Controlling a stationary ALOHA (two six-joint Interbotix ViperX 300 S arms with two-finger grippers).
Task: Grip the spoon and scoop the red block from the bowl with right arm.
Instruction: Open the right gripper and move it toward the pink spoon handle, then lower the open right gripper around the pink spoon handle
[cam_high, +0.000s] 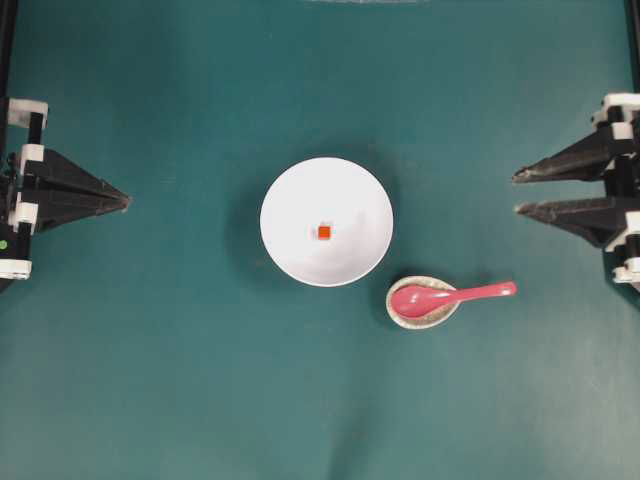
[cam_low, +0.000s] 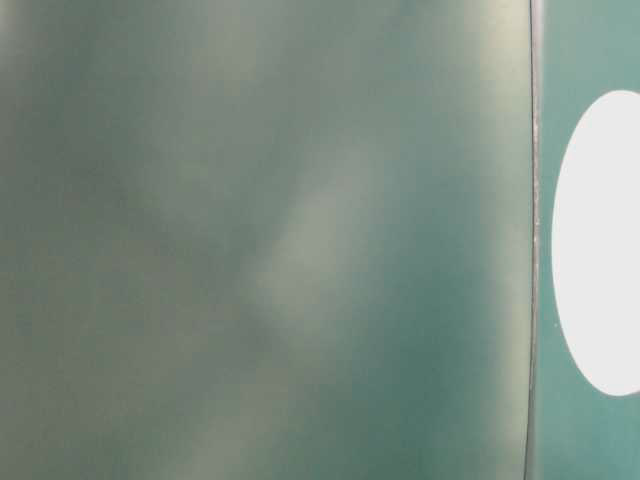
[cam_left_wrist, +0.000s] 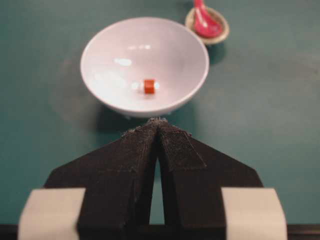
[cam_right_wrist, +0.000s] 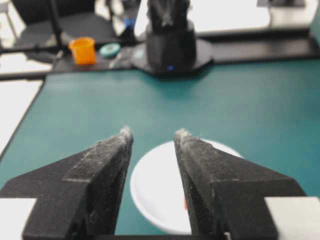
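Right end effector (cam_high: 516, 192) waits at the worktop's right edge, jaws spread and empty. Spoon (cam_high: 450, 296) lies just below and inward of it, scoop in a small dish (cam_high: 396, 306), handle pointing toward that arm. Block (cam_high: 324, 232) sits mid-bowl (cam_high: 285, 180). Left end effector (cam_high: 126, 202) is pressed together, far off.

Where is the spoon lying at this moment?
In the overhead view the spoon lies right of the bowl, scoop in a small speckled dish, handle pointing toward the right gripper.
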